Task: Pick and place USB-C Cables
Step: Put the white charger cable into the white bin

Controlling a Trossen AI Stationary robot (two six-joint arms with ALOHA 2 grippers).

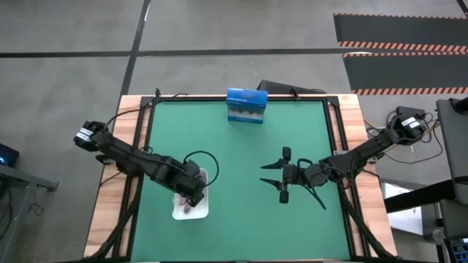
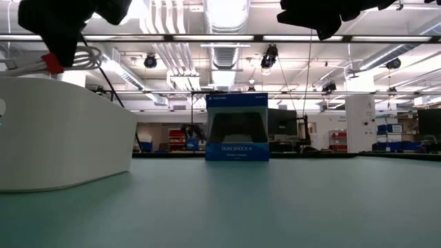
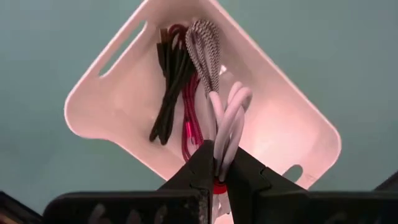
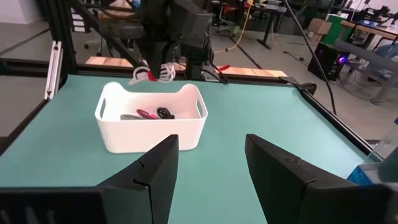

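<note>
Over the green mat's left-front area in the high view: left gripper (image 1: 191, 191) sits above the white tray (image 1: 199, 213), a small rounded-rectangle bin. Right gripper (image 1: 281, 177) is mid-table, well apart, fingers spread. Blue box (image 1: 246, 106) stands at the far edge, centre.

Low view: tray wall (image 2: 62, 131) is smooth matte plastic, curved at the corner. Left gripper (image 2: 58, 52) is above it, with loops of white cable (image 2: 86, 58) sticking out sideways past a red band. Blue box (image 2: 237, 127) stands upright behind, printed front facing the camera.

Left wrist view: fingers (image 3: 202, 165) pinch the white cable (image 3: 227, 124), smooth round loops. Under it in the tray (image 3: 106, 106): black cable (image 3: 171, 81) and pink-red cable (image 3: 193, 118), both glossy thin bundles, side by side, touching. A braided black-and-white length (image 3: 205, 46) lies there too.

Right wrist view: own fingers (image 4: 208, 168) wide apart, nothing between them. Tray (image 4: 152, 134) ahead, slot handles in end walls, black and pink-red bundles inside; white cable (image 4: 155, 73) is held above the rim.
</note>
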